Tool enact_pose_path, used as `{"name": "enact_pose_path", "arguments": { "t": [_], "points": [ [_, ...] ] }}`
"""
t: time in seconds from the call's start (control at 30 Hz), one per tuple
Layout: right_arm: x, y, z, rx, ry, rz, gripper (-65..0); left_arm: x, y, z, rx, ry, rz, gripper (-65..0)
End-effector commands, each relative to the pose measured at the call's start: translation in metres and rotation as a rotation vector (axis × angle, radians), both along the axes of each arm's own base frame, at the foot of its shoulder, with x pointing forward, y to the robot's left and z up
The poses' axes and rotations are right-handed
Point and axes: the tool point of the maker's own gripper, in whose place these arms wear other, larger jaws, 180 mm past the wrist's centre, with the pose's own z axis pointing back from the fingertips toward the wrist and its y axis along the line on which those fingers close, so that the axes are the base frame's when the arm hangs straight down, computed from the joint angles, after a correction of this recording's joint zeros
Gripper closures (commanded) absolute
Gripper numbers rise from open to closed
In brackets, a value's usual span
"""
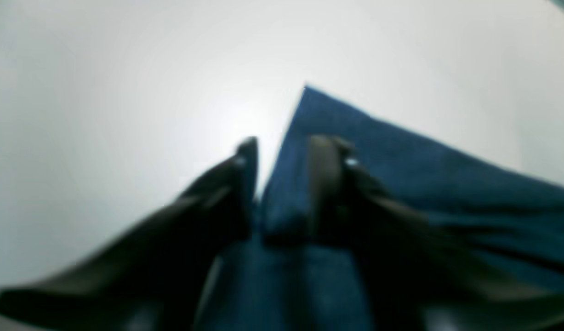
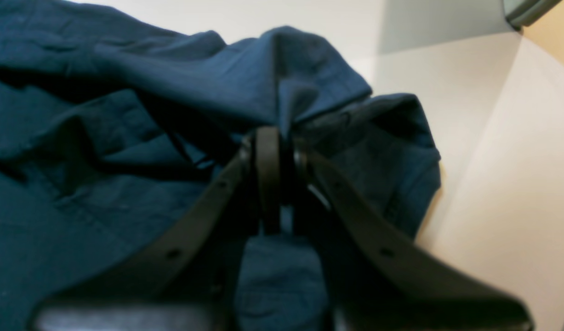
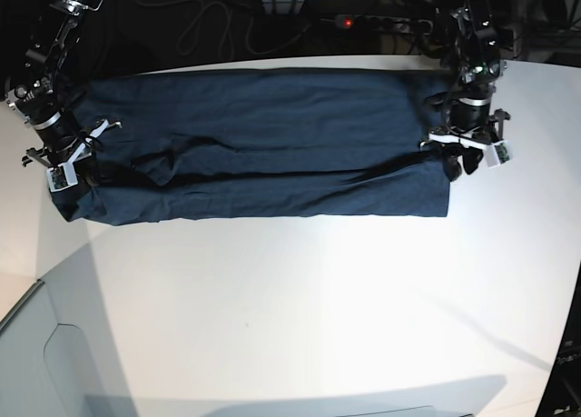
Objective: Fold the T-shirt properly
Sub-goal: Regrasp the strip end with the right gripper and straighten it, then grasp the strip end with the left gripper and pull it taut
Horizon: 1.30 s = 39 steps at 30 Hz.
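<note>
White table (image 3: 290,308) bears the T-shirt (image 3: 263,144); no writing readable.

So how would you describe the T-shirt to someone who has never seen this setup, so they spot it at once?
Look at the white table and go to its far side, between the two arms. The T-shirt lies there as a long dark navy band stretched from side to side, wrinkled along its near edge. It is the only cloth on the table, and the right gripper pinches one end.

White table (image 3: 300,308); dark navy T-shirt (image 3: 263,144) lying folded lengthwise across far side.
</note>
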Motion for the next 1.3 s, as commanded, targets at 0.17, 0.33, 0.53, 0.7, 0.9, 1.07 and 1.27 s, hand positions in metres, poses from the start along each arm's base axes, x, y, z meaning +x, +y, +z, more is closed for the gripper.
{"name": "enact_pose_path", "arguments": {
  "t": [0.17, 0.33, 0.53, 0.7, 0.9, 1.07, 1.27],
  "points": [
    [0.007, 0.001, 0.014, 0.001, -0.051, 0.029, 0.0, 0.004, -0.002, 0.010, -0.001, -0.048, 0.005, -40.4],
    [0.008, 0.001, 0.014, 0.002, -0.051, 0.028, 0.0, 0.005, -0.017, -0.015, -0.036, 0.007, -0.026, -37.6],
    [0.008, 0.001, 0.014, 0.000, -0.051, 0.029, 0.0, 0.004, -0.028, -0.026, -0.055, 0.030, -0.045, -37.5],
    [0.009, 0.001, 0.015, 0.000, -0.055, 0.029, 0.0, 0.006, -0.029, -0.024, -0.056, 0.022, -0.045, -33.8],
    [0.010, 0.001, 0.015, 0.000, -0.056, 0.029, 0.0, 0.006, -0.026, -0.022, -0.052, 0.017, -0.038, -10.6],
    [0.011, 0.001, 0.018, -0.004, -0.062, 0.031, 0.0, 0.010, -0.026, -0.013, -0.044, -0.005, -0.045, 0.0],
    [0.010, 0.001, 0.020, -0.008, -0.066, 0.031, 0.0, 0.014, -0.029, 0.012, -0.023, -0.059, -0.063, 0.0]
  ]
}}
